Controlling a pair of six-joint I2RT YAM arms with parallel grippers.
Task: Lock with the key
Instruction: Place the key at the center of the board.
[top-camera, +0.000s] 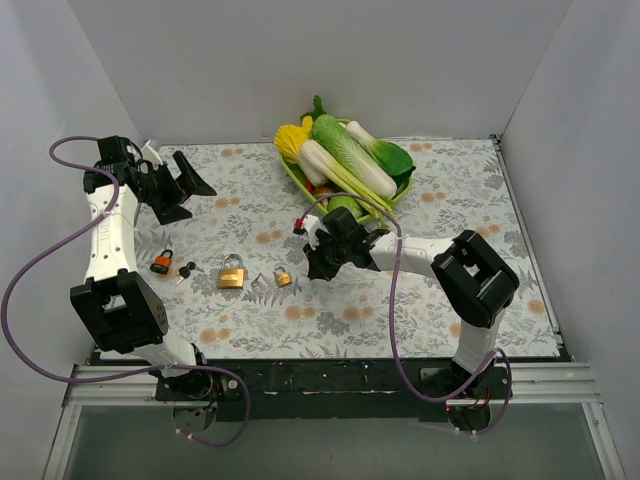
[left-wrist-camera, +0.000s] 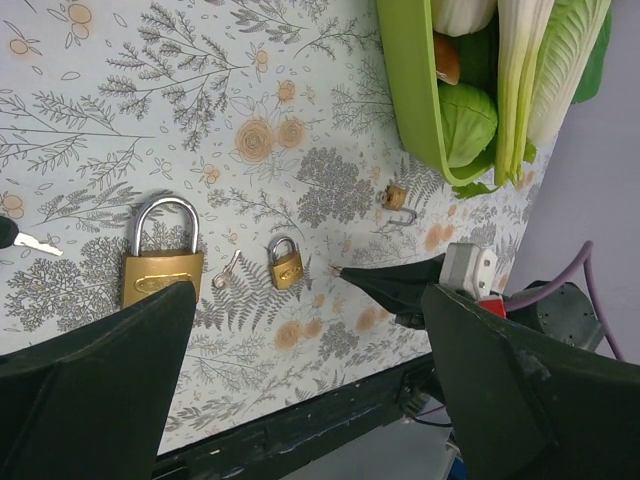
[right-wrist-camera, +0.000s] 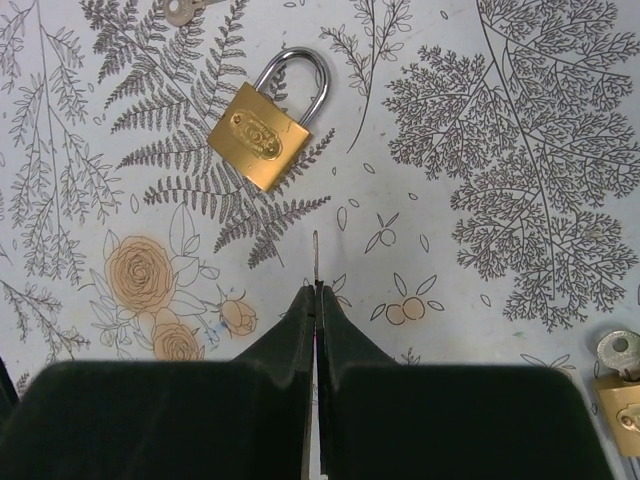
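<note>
My right gripper (right-wrist-camera: 316, 300) is pinched fully closed on a key (right-wrist-camera: 316, 262), which is held edge-on, so only a thin metal blade pokes out past the fingertips, low over the floral table (top-camera: 450, 300). Just ahead of the blade, not touching it, lies the small padlock (right-wrist-camera: 268, 130). It is flat on the cloth, with a square brass body, an oval stamp on its face and a silver shackle that looks seated at both ends. I can't see the keyhole from here. A loose key (right-wrist-camera: 185, 8) lies beyond it, then the large padlock (top-camera: 232, 272), brass and also flat. An orange padlock (top-camera: 161, 263) lies further left. A third brass padlock (right-wrist-camera: 620, 405), cut by the frame edge, has a key in it. My left gripper (left-wrist-camera: 308, 292) is spread wide and empty, raised at the far left, well apart from the locks. The green basket (left-wrist-camera: 408, 90) of vegetables sits at the back.
</note>
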